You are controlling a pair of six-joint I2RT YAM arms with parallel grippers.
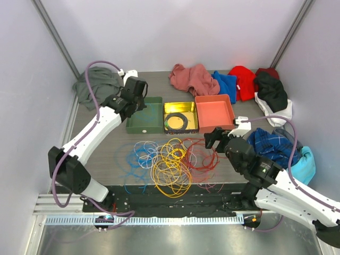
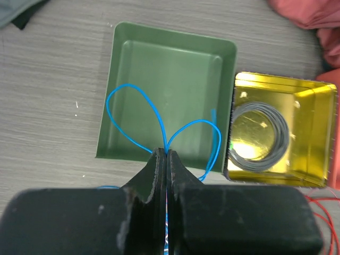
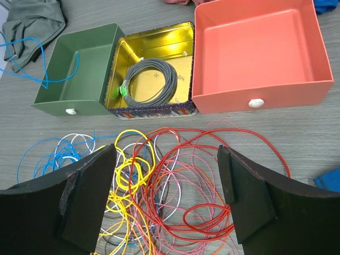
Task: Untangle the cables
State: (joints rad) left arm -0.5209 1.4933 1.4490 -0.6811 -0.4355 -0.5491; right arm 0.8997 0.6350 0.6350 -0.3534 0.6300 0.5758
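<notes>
Grey wood-grain tabletop stretches out in front of me, boxed in by pale walls, with heaps of clothing along its far edge: a grey garment at the left, then pink, blue, red and black pieces to the right. Three containers sit in a row mid-table, side by side: a green tray, a yellow tin with a grey coil lying in it, and a salmon box. Just in front of them the cables lie in a loose tangle on the table, with blue and white loops on the left, yellow and orange in the middle and red on the right, many of them crossing one another. My left claw is pinched fully closed on a blue cable. Two loops of it spring from my fingertips, and from my left wrist they show against the green tray below. My right wrist view shows the same strand up off the table near the tray's left end. My right claw stands wide open and holds nothing. It hangs well above the red and yellow part of the tangle, one finger to either side of it in my right wrist view. A blue plaid cloth lies beside my right arm.
</notes>
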